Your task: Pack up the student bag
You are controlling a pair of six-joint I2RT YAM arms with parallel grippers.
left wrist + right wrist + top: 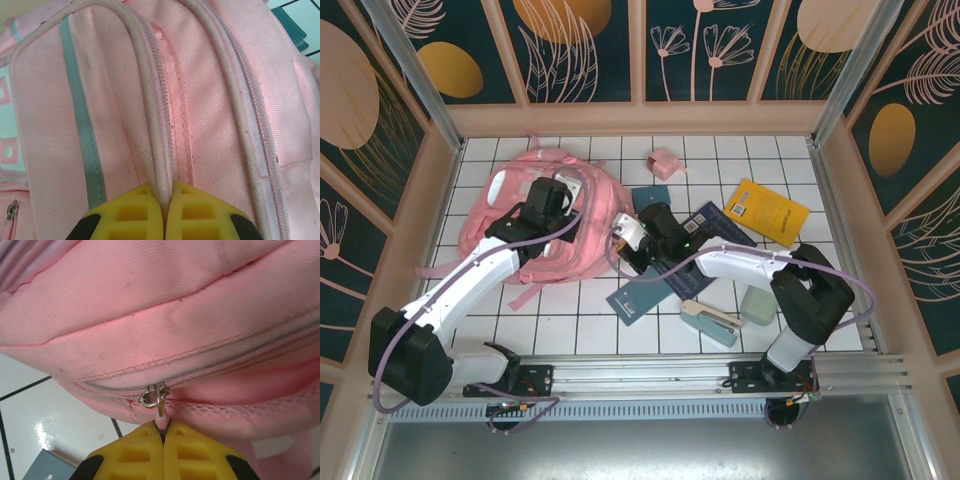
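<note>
Tightly, grippers (164, 217) (163, 437) pinching student bag (552, 264) (zipper pull (159, 403))

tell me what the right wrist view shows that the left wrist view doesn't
Right wrist view: the right gripper shut on the metal zipper pull, with the white tiled table below. Left wrist view: the left gripper pinching a piped seam beside a grey stripe, and a teal book at top right. Shared: the student bag in pink fabric close up, and closed yellow fingers.
</note>
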